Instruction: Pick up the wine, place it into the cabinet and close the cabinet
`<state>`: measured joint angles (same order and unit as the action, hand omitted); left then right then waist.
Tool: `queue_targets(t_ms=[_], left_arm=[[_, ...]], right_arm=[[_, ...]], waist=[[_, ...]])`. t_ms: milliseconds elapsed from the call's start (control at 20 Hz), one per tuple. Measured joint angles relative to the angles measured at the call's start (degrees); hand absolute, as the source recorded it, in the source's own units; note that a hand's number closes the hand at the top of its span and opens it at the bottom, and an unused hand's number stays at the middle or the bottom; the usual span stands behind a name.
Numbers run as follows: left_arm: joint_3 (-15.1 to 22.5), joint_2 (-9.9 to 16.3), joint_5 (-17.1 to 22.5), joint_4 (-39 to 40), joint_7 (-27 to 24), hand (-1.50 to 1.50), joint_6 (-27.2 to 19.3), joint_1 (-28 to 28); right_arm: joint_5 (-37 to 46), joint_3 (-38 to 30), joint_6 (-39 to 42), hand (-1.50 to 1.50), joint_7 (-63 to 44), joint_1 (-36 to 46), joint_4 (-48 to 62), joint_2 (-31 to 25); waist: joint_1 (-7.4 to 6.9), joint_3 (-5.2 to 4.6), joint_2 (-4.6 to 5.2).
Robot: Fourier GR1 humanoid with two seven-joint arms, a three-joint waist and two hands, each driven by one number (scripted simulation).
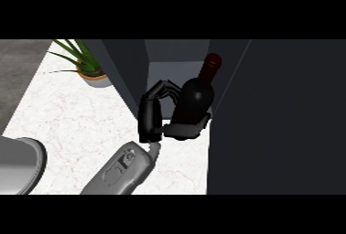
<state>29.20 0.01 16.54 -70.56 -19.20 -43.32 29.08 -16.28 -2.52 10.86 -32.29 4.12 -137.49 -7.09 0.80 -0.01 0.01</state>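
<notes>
Grey forearm comes up from the lower edge, w/ the left hand [154,119] curled round the wine bottle [196,93], fingers clamped on its lower body from the left side. Bottle is upright, slightly tilted, neck up, sitting right at the mouth of the cabinet [128,68] opening, between the dark left wall and the big dark door panel [277,114] on the right. Right hand isn't in view. Step in hand looks like the insertion: best to keep the bottle vertical, push straight back into the opening, set the base flat on the cabinet floor before releasing, then draw the hand out the same line. Room is tight: bottle is just beside the door panel's edge on its right, fingers near the left wall, so little sideways slack. Table [74,114] to the left is the open side for retreat; potted plant [91,68] stands further back-left, well apart.
</notes>
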Motion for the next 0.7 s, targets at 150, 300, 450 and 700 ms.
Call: queue_targets(t_ms=[150, 300, 450, 700], left_arm=[[-0.65, 0.18, 1.22, 1.52, -2.11, 1.5, 0.11, 0.28], [-3.19, 0.11, 1.58, 3.06, -3.15, 1.5, 1.59, 0.73], [-4.37, 0.06, 2.88, 4.92, -4.18, 1.5, 1.77, 1.97], [-7.25, 0.38, 3.7, 7.7, -4.3, 1.5, 4.85, 3.47]], right_arm=[[0.11, -0.04, -0.32, -1.5, 0.06, 0.64, 0.21, 0.01], [0.01, -0.33, -0.68, -1.5, -1.38, 0.77, -0.17, -0.68], [-0.15, -0.89, -0.76, -1.5, -1.82, 1.48, -0.06, -0.96], [-0.29, -1.21, -0.71, -1.5, -1.9, 1.04, -0.07, -0.93]], waist=[[-0.14, -0.01, 0.0], [-0.12, -0.01, -0.04], [-0.05, 0.0, -0.02], [-0.12, 0.0, -0.04]])
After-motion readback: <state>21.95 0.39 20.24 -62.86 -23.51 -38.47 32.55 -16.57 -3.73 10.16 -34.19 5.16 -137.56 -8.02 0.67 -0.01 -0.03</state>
